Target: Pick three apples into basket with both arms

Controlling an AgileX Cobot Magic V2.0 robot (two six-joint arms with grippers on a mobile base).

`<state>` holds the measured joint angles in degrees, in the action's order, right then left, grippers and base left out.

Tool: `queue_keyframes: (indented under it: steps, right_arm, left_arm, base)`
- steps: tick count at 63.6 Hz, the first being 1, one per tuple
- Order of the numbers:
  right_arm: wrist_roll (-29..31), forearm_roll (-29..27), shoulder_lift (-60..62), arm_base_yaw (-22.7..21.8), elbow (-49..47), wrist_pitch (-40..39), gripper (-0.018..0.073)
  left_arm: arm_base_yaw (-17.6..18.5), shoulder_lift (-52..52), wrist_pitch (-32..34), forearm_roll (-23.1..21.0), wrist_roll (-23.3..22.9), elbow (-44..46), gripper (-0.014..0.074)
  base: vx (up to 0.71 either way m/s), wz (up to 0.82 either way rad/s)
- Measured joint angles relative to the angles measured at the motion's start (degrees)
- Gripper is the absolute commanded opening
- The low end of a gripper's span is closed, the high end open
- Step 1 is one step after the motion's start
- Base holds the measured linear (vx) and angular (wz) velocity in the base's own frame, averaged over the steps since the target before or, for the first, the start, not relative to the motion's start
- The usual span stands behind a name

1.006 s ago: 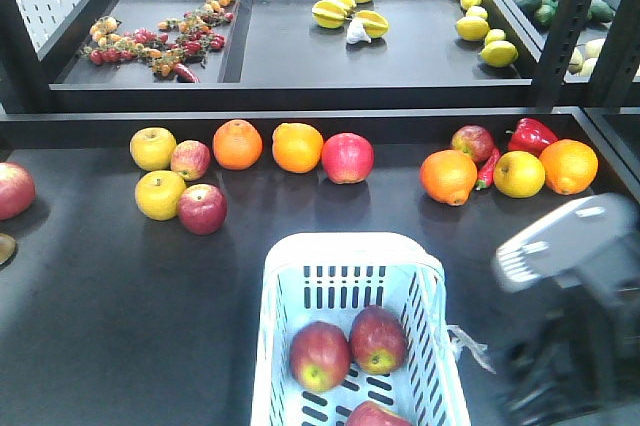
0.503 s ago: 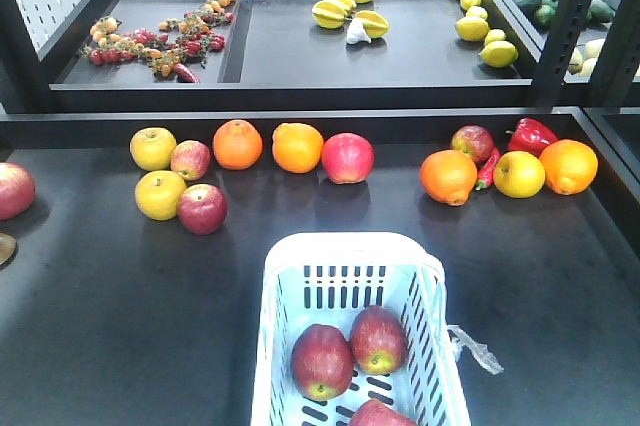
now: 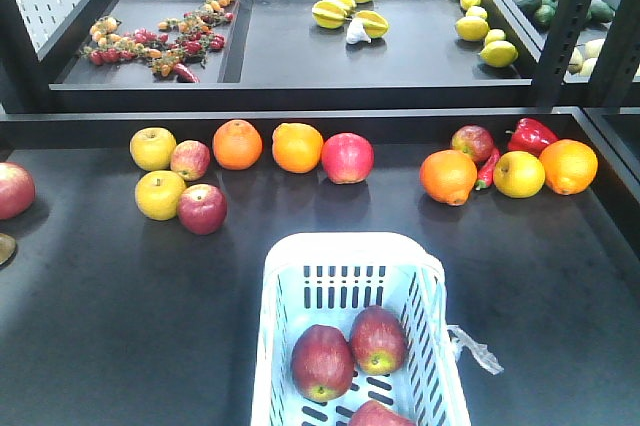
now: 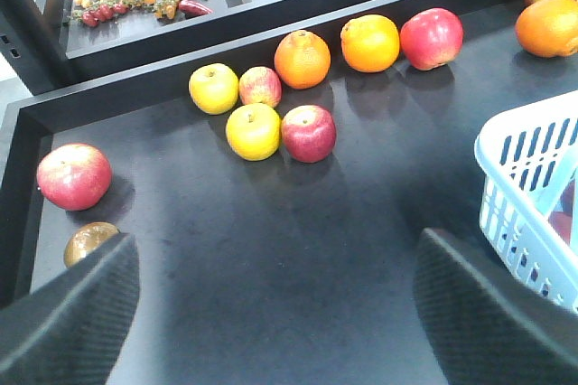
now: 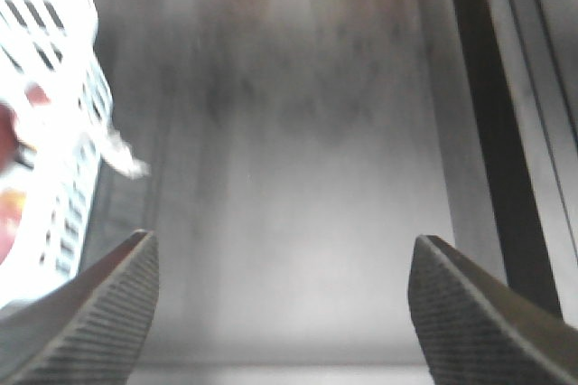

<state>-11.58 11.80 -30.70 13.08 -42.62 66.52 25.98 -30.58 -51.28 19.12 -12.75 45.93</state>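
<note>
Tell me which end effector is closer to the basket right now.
Cannot say for certain. The left end effector has the basket at its right; the right end effector has it at its left. Neither touches it, and both are open and empty.

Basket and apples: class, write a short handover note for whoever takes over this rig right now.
Left tool: open, empty, above bare shelf left of the basket.
Right tool: open, empty, right of the basket; that view is blurred.
Three apples in the basket: one, a second, a third cut off by the frame's lower edge.
Done: all three look placed.
Left: probably nothing but confirming the count.
</note>
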Motion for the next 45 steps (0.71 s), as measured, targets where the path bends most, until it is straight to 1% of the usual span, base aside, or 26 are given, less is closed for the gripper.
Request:
queue_keyframes:
  steps: [13, 45]
  right_arm:
    - [0.05, -1.03, 0.00, 0.00, 0.00, -1.18, 0.0544]
    - [0.05, -1.03, 0.00, 0.00, 0.00, -3.49, 0.0539]
  left_arm:
    - [0.00, 0.00, 0.00, 0.00, 0.00, 0.00, 0.0585]
    - [0.00, 0.00, 0.00, 0.00, 0.00, 0.00, 0.0585]
  base:
    - [0.00, 0.00]
    - [0.00, 0.00]
